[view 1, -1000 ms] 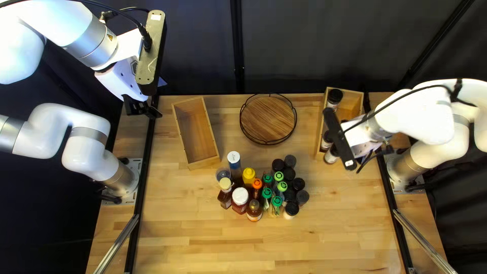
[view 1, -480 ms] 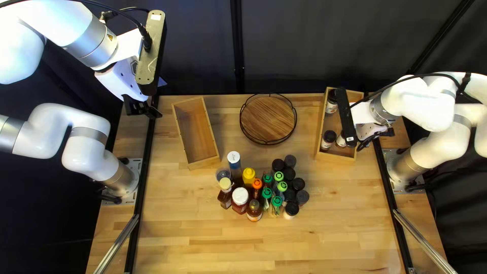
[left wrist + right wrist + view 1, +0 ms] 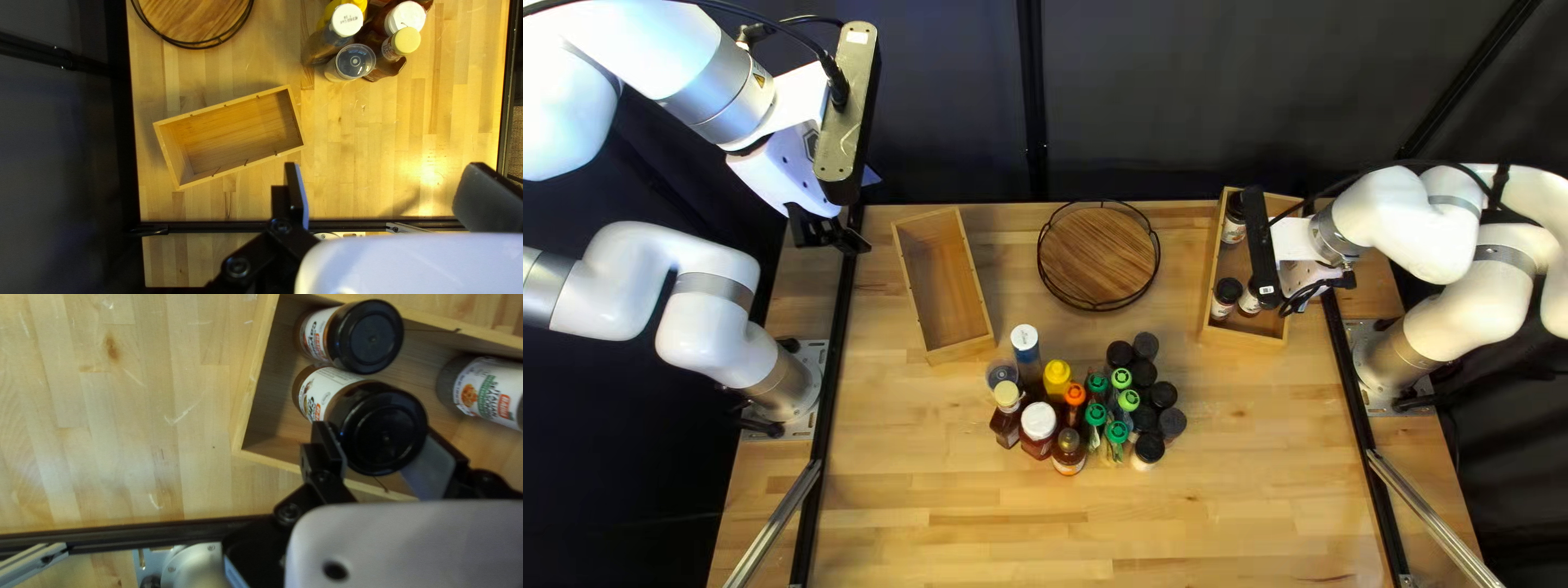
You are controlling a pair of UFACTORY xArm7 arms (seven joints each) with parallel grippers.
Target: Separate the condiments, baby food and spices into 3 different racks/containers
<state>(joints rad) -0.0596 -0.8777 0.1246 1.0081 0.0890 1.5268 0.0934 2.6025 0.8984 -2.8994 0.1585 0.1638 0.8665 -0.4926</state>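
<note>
R end effector (image 3: 383,440) part-closed, gripping jar (image 3: 376,416), roughly upright in box (image 3: 1241,340), 3 o'clock, top left view. Nbr jar (image 3: 1227,293) just beside, 9 o'clock. L end effector (image 3: 385,177) wide open, farther; R should release.

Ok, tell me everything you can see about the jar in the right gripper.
The jar has a round black lid, a white printed label and brownish sides. It's inside the wooden box, lid up, beside another black-lidded jar. The right gripper holds it, fingers against the lid. Its underside is hidden.
</note>
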